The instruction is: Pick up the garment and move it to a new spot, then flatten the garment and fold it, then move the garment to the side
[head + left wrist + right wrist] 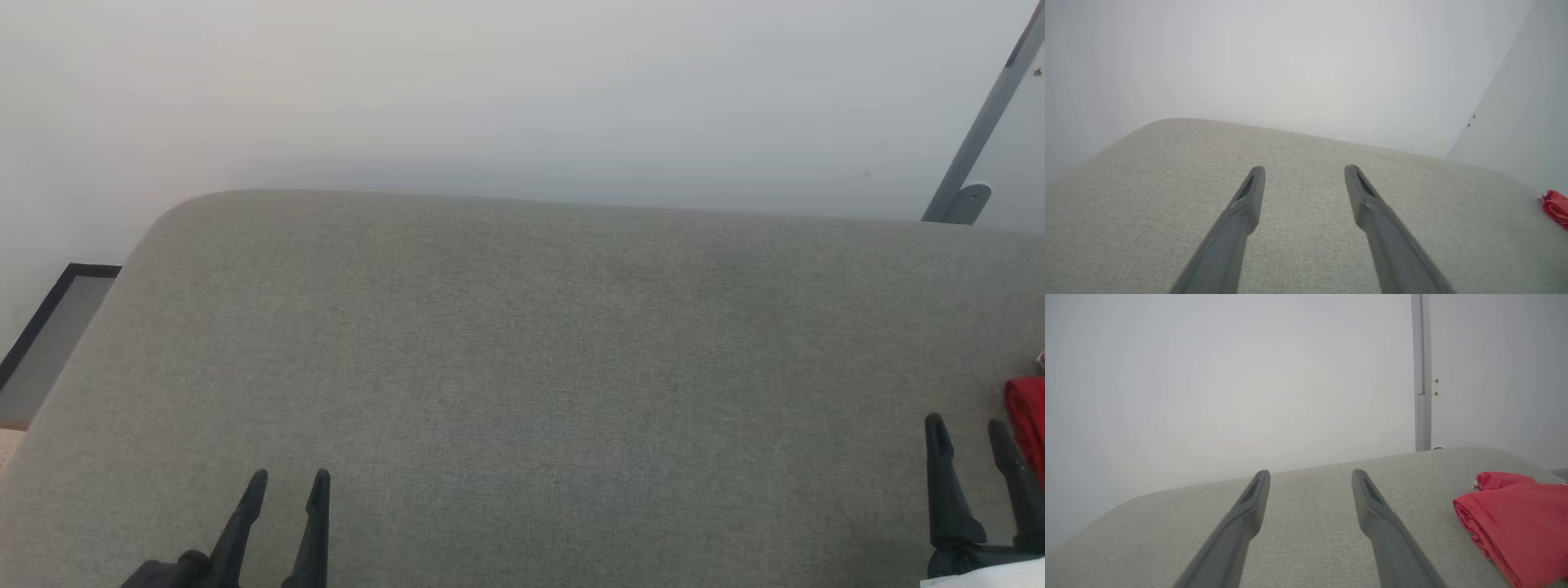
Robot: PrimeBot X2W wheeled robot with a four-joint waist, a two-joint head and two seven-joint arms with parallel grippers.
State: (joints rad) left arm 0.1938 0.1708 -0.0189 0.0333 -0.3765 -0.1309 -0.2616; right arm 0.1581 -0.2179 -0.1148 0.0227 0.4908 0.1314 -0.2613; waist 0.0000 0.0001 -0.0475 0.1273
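now | left gripper (291,475), right gripper (967,422) spread — empty | garment (1027,416) beside right; pole (984,122) beyond

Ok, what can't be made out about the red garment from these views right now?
Head view: the red garment is cut off by the right edge, beside the right gripper.
Left wrist view: a small red corner at the right edge, too small to read.
Right wrist view: the lower right corner crops it; folded or bunched, I cannot tell.
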